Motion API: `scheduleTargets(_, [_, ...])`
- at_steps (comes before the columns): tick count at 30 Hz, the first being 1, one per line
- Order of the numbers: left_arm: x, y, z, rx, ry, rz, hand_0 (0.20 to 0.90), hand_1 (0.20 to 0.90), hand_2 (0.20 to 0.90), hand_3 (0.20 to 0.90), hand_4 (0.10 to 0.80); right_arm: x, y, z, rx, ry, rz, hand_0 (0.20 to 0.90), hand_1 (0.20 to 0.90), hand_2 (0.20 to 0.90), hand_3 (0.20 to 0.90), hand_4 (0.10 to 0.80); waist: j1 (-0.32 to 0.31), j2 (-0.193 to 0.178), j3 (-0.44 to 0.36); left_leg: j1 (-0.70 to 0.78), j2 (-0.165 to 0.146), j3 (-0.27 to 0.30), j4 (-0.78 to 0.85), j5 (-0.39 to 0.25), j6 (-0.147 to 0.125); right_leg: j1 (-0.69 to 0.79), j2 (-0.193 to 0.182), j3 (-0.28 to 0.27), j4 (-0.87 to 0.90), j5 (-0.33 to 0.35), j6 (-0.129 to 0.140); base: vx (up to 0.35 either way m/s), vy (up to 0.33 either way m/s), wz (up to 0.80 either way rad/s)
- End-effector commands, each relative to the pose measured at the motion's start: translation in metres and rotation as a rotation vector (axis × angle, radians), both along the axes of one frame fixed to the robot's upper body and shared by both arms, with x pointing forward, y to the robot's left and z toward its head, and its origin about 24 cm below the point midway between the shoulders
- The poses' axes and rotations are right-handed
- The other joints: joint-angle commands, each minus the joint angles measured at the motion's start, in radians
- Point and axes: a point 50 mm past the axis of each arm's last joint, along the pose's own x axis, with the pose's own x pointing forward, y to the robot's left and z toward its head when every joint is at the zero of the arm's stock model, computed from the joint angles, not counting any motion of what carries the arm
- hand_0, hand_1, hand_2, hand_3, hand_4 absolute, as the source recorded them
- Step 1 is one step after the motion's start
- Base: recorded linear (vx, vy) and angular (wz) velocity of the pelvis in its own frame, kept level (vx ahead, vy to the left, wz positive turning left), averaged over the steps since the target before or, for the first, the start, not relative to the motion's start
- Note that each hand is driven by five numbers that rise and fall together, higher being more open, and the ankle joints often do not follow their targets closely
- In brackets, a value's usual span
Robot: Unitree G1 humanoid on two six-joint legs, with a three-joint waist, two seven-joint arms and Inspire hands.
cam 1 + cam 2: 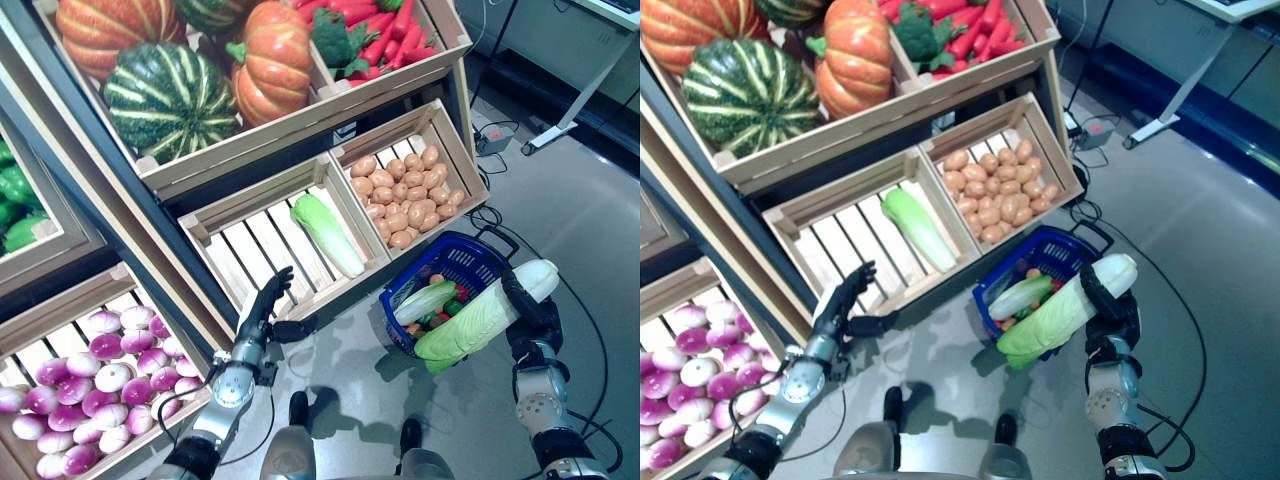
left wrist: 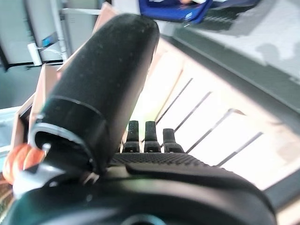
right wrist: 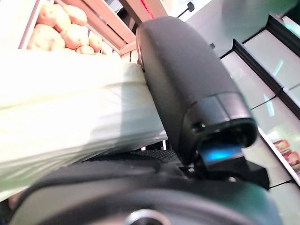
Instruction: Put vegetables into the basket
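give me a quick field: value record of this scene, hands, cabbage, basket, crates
right hand: shut on a napa cabbage, leafy end tilted down over the basket
left hand: open, holding nothing, at the front edge of the slatted crate
basket: blue, on the floor, already holds another cabbage and small vegetables
slatted crate: one cabbage in crate left
potato crate: partly filled
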Motion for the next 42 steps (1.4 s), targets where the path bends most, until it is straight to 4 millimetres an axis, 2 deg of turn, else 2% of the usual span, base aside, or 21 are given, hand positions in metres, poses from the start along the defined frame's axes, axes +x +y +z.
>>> scheduleTargets(1, [0.005, 0.000, 0.034, -0.042, -0.197, -0.060, 0.900, 0.900, 0.900, 0.900, 0.800, 0.013, -0.048, 0.068, -0.202, -0.286, -0.178, 0.300, 0.300, 0.300, 0.300, 0.400, 0.020, 0.028, -0.085, -0.020, 0.044, -0.059, 0.052, -0.037, -0.028, -0.049, -0.073, -0.003, 0.326, 0.071, 0.025, 0.238, -0.018, 0.06])
scheduleTargets(4, [0.011, 0.007, 0.044, -0.057, -0.219, -0.032, 0.900, 0.900, 0.900, 0.900, 0.800, 0.027, -0.050, 0.086, -0.234, -0.315, -0.208, 0.300, 0.300, 0.300, 0.300, 0.400, 0.012, 0.041, -0.061, 0.010, 0.072, -0.058, 0.060, -0.054, -0.051, -0.098, -0.049, -0.014, 0.214, 0.039, 0.002, 0.109, -0.244, -0.15])
scheduleTargets(5, [0.022, 0.005, 0.060, -0.067, -0.274, -0.027, 0.900, 0.900, 0.900, 0.900, 0.800, 0.043, -0.048, 0.110, -0.254, -0.371, -0.228, 0.300, 0.300, 0.300, 0.300, 0.400, -0.001, 0.037, -0.023, -0.008, 0.087, -0.061, 0.086, -0.075, -0.064, -0.132, -0.041, 0.004, 0.134, 0.057, 0.009, -0.114, -0.377, 0.19])
scheduleTargets(6, [0.028, 0.002, 0.071, -0.055, -0.322, -0.023, 0.900, 0.900, 0.900, 0.900, 0.800, 0.050, -0.047, 0.127, -0.275, -0.399, -0.266, 0.300, 0.300, 0.300, 0.300, 0.400, -0.014, 0.036, 0.006, -0.053, 0.102, -0.081, 0.136, -0.085, -0.058, -0.151, -0.014, 0.042, 0.133, 0.029, 0.004, -0.127, -0.318, 0.24])
scheduleTargets(7, [0.028, 0.002, 0.072, -0.055, -0.323, -0.022, 0.900, 0.900, 0.900, 0.900, 0.800, 0.050, -0.046, 0.128, -0.276, -0.398, -0.267, 0.300, 0.300, 0.300, 0.300, 0.400, -0.016, 0.037, 0.006, -0.059, 0.103, -0.083, 0.142, -0.088, -0.058, -0.154, -0.013, 0.042, 0.136, 0.027, 0.004, -0.102, -0.229, 0.34])
scheduleTargets(8, [0.030, -0.001, 0.077, -0.058, -0.346, -0.021, 0.900, 0.900, 0.900, 0.900, 0.800, 0.053, -0.047, 0.140, -0.288, -0.428, -0.294, 0.300, 0.300, 0.300, 0.300, 0.400, -0.016, 0.036, 0.025, -0.094, 0.112, -0.091, 0.179, -0.090, -0.061, -0.172, -0.007, 0.038, 0.157, 0.011, -0.002, -0.091, -0.172, 0.51])
scheduleTargets(10, [0.033, -0.004, 0.081, -0.056, -0.363, -0.029, 0.900, 0.900, 0.900, 0.900, 0.800, 0.054, -0.055, 0.152, -0.309, -0.454, -0.332, 0.300, 0.300, 0.300, 0.300, 0.400, -0.005, 0.032, 0.037, -0.130, 0.129, -0.091, 0.223, -0.094, -0.076, -0.174, -0.015, -0.003, 0.174, -0.003, -0.005, -0.027, -0.205, 0.45])
scheduleTargets(12, [0.032, -0.010, 0.084, -0.071, -0.381, -0.071, 0.900, 0.900, 0.900, 0.900, 0.800, 0.052, -0.075, 0.171, -0.326, -0.481, -0.393, 0.300, 0.300, 0.300, 0.300, 0.400, 0.011, 0.036, 0.045, -0.156, 0.148, -0.105, 0.244, -0.092, -0.095, -0.165, -0.029, -0.032, 0.190, -0.026, -0.003, 0.064, -0.137, -0.03])
scheduleTargets(15, [0.032, -0.017, 0.096, -0.088, -0.430, -0.132, 0.900, 0.900, 0.900, 0.900, 0.800, 0.050, -0.092, 0.196, -0.348, -0.509, -0.450, 0.300, 0.300, 0.300, 0.300, 0.400, 0.026, 0.055, 0.063, -0.200, 0.143, -0.134, 0.273, -0.098, -0.108, -0.205, -0.057, -0.061, 0.248, -0.049, -0.001, -0.004, -0.032, 0.16])
scheduleTargets(20, [0.033, -0.023, 0.115, -0.137, -0.521, -0.152, 0.900, 0.900, 0.900, 0.900, 0.800, 0.052, -0.103, 0.217, -0.420, -0.482, -0.513, 0.300, 0.300, 0.300, 0.300, 0.400, 0.021, 0.085, 0.112, -0.295, 0.141, -0.166, 0.394, -0.141, -0.118, -0.335, -0.104, -0.032, 0.443, -0.113, -0.011, -0.037, 0.007, 0.12])
scheduleTargets(23, [0.032, -0.024, 0.122, -0.150, -0.551, -0.154, 0.900, 0.900, 0.900, 0.900, 0.800, 0.054, -0.104, 0.222, -0.432, -0.473, -0.514, 0.300, 0.300, 0.300, 0.300, 0.400, 0.019, 0.093, 0.128, -0.341, 0.136, -0.175, 0.451, -0.165, -0.120, -0.391, -0.115, -0.013, 0.516, -0.136, -0.013, -0.036, -0.015, 0.19])
scheduleTargets(28, [0.034, -0.028, 0.144, -0.194, -0.651, -0.156, 0.900, 0.900, 0.900, 0.900, 0.800, 0.064, -0.101, 0.240, -0.471, -0.456, -0.517, 0.300, 0.300, 0.300, 0.300, 0.400, 0.011, 0.112, 0.175, -0.471, 0.123, -0.189, 0.606, -0.233, -0.120, -0.544, -0.142, 0.041, 0.690, -0.197, -0.017, -0.085, -0.013, 0.03])
scheduleTargets(34, [0.037, -0.031, 0.164, -0.212, -0.728, -0.171, 0.900, 0.900, 0.900, 0.900, 0.800, 0.073, -0.100, 0.246, -0.439, -0.471, -0.439, 0.300, 0.300, 0.300, 0.300, 0.400, -0.001, 0.127, 0.197, -0.602, 0.110, -0.198, 0.777, -0.320, -0.108, -0.707, -0.168, 0.097, 0.860, -0.258, -0.026, -0.055, 0.013, 0.01])
scheduleTargets(37, [0.039, -0.033, 0.168, -0.216, -0.735, -0.172, 0.900, 0.900, 0.900, 0.900, 0.800, 0.078, -0.099, 0.245, -0.430, -0.461, -0.393, 0.300, 0.300, 0.300, 0.300, 0.400, -0.003, 0.133, 0.199, -0.635, 0.108, -0.200, 0.815, -0.340, -0.105, -0.746, -0.173, 0.110, 0.895, -0.270, -0.028, -0.024, 0.006, 0.00])
scheduleTargets(38, [0.040, -0.034, 0.170, -0.215, -0.746, -0.174, 0.900, 0.900, 0.900, 0.900, 0.800, 0.081, -0.097, 0.244, -0.428, -0.442, -0.383, 0.900, 0.900, 0.900, 0.900, 0.800, -0.004, 0.135, 0.198, -0.648, 0.108, -0.200, 0.827, -0.346, -0.103, -0.763, -0.175, 0.114, 0.907, -0.274, -0.028, -0.035, 0.019, 0.04])
scheduleTargets(42, [0.041, -0.036, 0.180, -0.226, -0.793, -0.184, 0.900, 0.900, 0.900, 0.900, 0.800, 0.084, -0.099, 0.241, -0.433, -0.398, -0.382, 0.900, 0.900, 0.900, 0.900, 0.800, -0.004, 0.141, 0.194, -0.683, 0.104, -0.201, 0.869, -0.369, -0.096, -0.809, -0.176, 0.123, 0.943, -0.287, -0.033, -0.008, 0.009, 0.02])
